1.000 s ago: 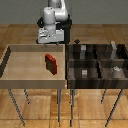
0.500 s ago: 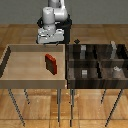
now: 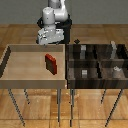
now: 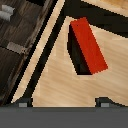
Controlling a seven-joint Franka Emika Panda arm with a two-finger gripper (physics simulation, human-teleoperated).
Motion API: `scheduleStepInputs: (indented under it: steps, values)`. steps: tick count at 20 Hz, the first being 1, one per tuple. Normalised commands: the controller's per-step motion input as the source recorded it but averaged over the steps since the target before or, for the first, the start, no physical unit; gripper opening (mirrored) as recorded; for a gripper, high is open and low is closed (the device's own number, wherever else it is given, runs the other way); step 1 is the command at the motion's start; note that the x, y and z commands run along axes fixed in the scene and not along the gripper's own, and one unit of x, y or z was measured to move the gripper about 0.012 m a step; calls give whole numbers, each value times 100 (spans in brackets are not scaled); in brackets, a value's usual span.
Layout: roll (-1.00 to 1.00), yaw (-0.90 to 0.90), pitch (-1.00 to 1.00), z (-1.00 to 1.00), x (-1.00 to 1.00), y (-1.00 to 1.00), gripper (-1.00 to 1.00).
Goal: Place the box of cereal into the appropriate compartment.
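Box of cereal (image 3: 50, 63) lying in light-wood tray (image 3: 15, 75), toward its right side, untouched; end effector (image 3: 50, 38) poised above at about 12 o'clock from it, holding nothing, jaw spread impossible to judge; compartment (image 3: 116, 51) with pale upright slab well apart, toward 3 o'clock

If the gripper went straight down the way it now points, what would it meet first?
Probably the bare floor of the light-wood tray, just beside the box of cereal. In the wrist view the box sits off centre, apart from the fingertips, though depth is hard to judge.
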Motion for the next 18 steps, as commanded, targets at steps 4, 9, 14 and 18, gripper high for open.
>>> scheduleStepInputs:
  steps: [4, 9, 14, 18]
  values:
    - [0, 0, 0, 0, 0, 0, 100]
    - [0, 6, 0, 0, 40, 0, 100]
    - [0, 6, 0, 0, 0, -20, 100]
    - [0, 0, 0, 0, 25, 0, 100]
